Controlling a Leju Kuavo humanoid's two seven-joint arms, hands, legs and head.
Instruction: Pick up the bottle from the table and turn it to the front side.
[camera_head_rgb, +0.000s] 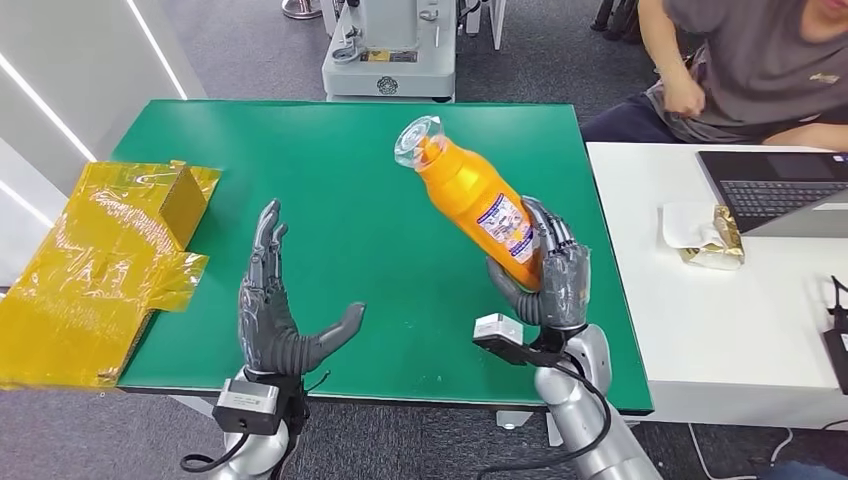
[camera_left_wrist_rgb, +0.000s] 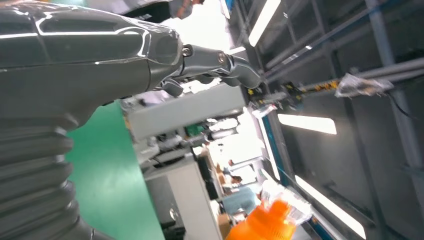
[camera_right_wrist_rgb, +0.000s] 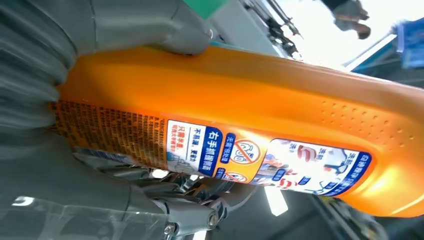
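right hand (camera_head_rgb: 552, 285) fingers grip orange bottle (camera_head_rgb: 470, 195), tilted | left hand (camera_head_rgb: 275, 315) fingers spread, empty

The head view looks forward and down from high on the robot onto the green bench (camera_head_rgb: 340, 180), both arms entering from the near edge, a white desk (camera_head_rgb: 700, 330) to the right and a person (camera_head_rgb: 760, 60) at the far right. The left wrist view sits close behind the left hand (camera_left_wrist_rgb: 90, 60), is turned on its side and faces across the bench (camera_left_wrist_rgb: 105, 175) towards the far room and ceiling lights. The right wrist view sits right up against the right hand (camera_right_wrist_rgb: 100, 200), pressed close to the orange bottle (camera_right_wrist_rgb: 260, 115). All three views share that bottle (camera_head_rgb: 470, 190), whose clear-capped end (camera_left_wrist_rgb: 272, 220) shows at the left wrist picture's edge.
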